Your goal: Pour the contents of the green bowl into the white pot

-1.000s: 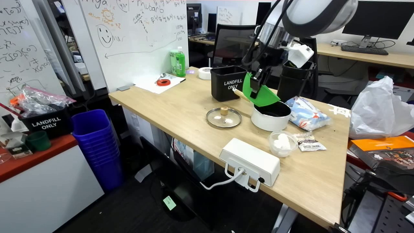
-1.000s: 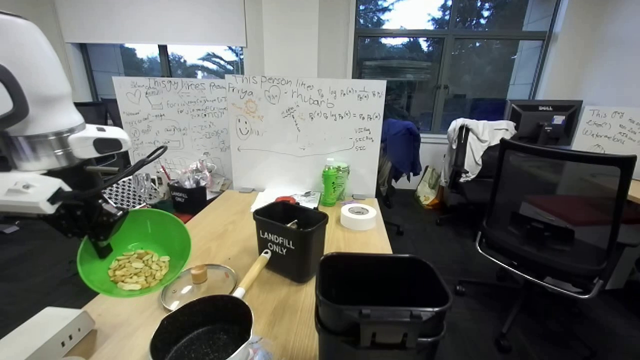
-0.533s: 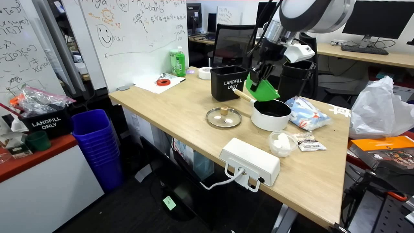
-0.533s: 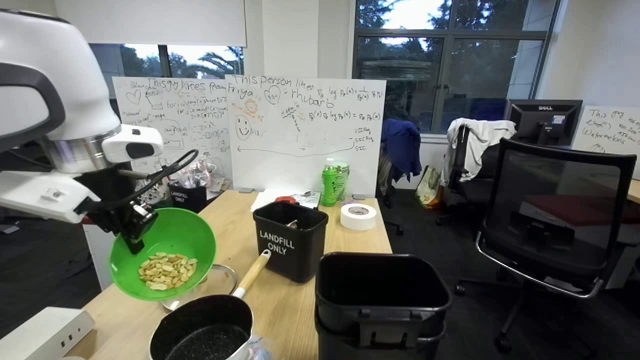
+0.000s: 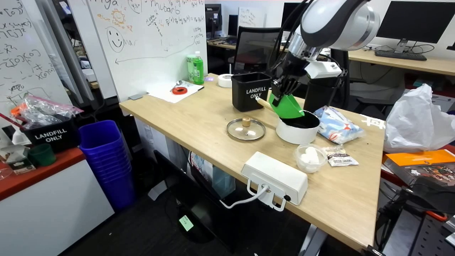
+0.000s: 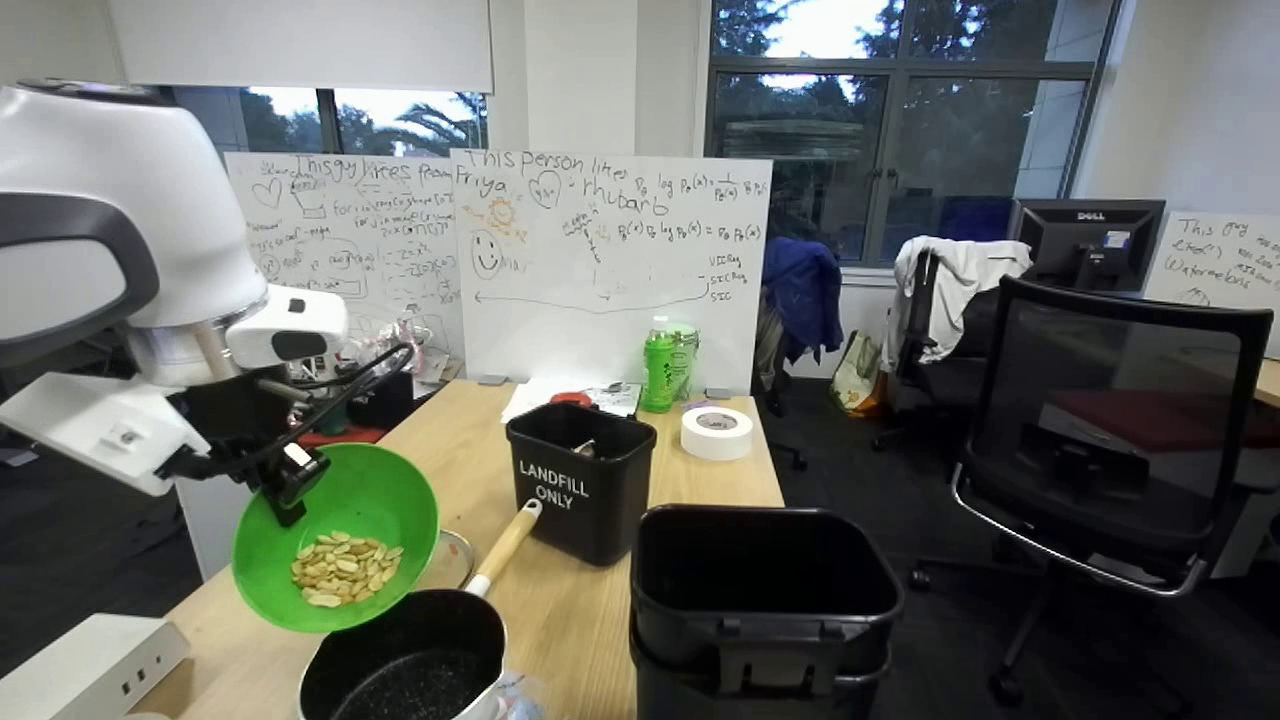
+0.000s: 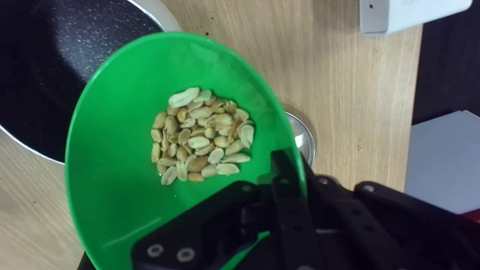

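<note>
My gripper (image 7: 294, 161) is shut on the rim of the green bowl (image 7: 112, 157), one finger inside the wall and one outside. Pale peanuts (image 7: 202, 138) lie heaped in the bowl. In an exterior view the bowl (image 6: 365, 480) is tilted, its opening facing that camera, and its lower rim overlaps the edge of the white pot (image 6: 410, 670). The bowl (image 5: 287, 107) appears just above the handle side of the pot (image 5: 296, 134) in an exterior view. Only dark speckled surface shows inside the pot, part of it hidden behind the bowl.
A glass lid (image 5: 246, 131) lies beside the pot, whose wooden handle (image 6: 508, 545) points to a black bin (image 6: 580, 490). Near the pot are a clear tub (image 5: 310, 159), a blue-white bag (image 5: 337, 124) and a small packet (image 5: 341, 156). A white power strip (image 5: 275, 176) sits on the table edge.
The bowl, still in my gripper with its peanuts, has moved over towards the pot. It rose slightly, then came down so that its rim now overlaps the pot's edge in view.
</note>
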`<act>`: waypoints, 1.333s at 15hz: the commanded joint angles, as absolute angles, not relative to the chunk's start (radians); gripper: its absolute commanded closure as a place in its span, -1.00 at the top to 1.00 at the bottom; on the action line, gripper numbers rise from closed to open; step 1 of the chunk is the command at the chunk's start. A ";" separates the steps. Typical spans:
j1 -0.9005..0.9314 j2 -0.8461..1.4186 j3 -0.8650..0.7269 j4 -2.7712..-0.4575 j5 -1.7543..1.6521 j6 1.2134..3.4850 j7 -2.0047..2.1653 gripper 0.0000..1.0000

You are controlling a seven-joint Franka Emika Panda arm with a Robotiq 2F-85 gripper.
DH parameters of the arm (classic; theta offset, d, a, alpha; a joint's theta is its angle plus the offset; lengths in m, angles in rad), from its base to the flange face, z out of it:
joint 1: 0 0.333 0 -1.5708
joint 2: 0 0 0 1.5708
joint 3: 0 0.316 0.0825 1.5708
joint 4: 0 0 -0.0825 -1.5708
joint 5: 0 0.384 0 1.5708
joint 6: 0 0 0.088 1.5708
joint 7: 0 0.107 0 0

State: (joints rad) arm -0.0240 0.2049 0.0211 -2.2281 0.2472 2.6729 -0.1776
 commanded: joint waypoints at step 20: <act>-0.113 0.228 0.090 -2.159 0.612 2.675 -0.282 -0.98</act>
State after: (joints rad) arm -0.0724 0.2175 0.0567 -2.1880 0.5231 2.6857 -0.2364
